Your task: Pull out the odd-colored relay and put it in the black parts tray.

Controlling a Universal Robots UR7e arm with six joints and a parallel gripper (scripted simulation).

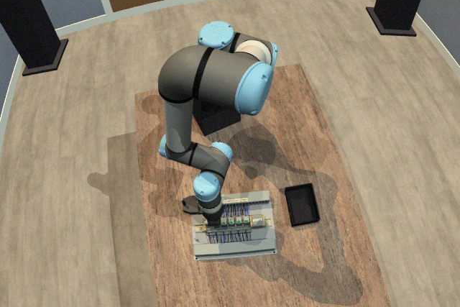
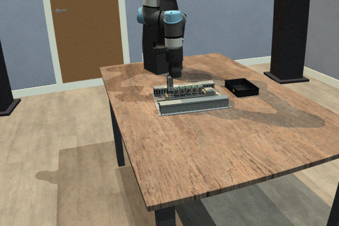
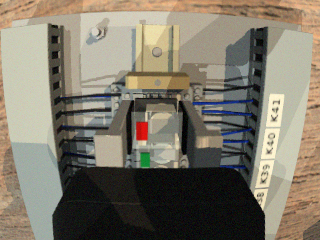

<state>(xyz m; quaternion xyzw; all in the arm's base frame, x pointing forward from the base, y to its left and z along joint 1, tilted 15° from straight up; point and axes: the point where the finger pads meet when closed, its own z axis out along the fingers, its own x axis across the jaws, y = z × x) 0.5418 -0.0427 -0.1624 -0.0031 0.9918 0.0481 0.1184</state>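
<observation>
The grey relay panel [image 1: 234, 227] lies on the table, also in the exterior view [image 2: 191, 96]. Its row of relays [image 1: 234, 221] shows green buttons. At the row's left end sits the relay with the red button [image 3: 142, 131]. My gripper [image 3: 156, 116] is shut on this red-button relay, one finger on each side, pointing straight down. In the exterior view the gripper [image 2: 170, 83] holds the relay a little higher than the rest of the row. The black parts tray [image 1: 301, 203] stands to the panel's right, also in the exterior view [image 2: 241, 87].
The arm's base [image 1: 219, 116] stands behind the panel. Blue wires and grey cable ducts [image 3: 58, 94] run along both sides of the relay row. A tan end clamp [image 3: 156, 50] sits on the rail just beyond the held relay.
</observation>
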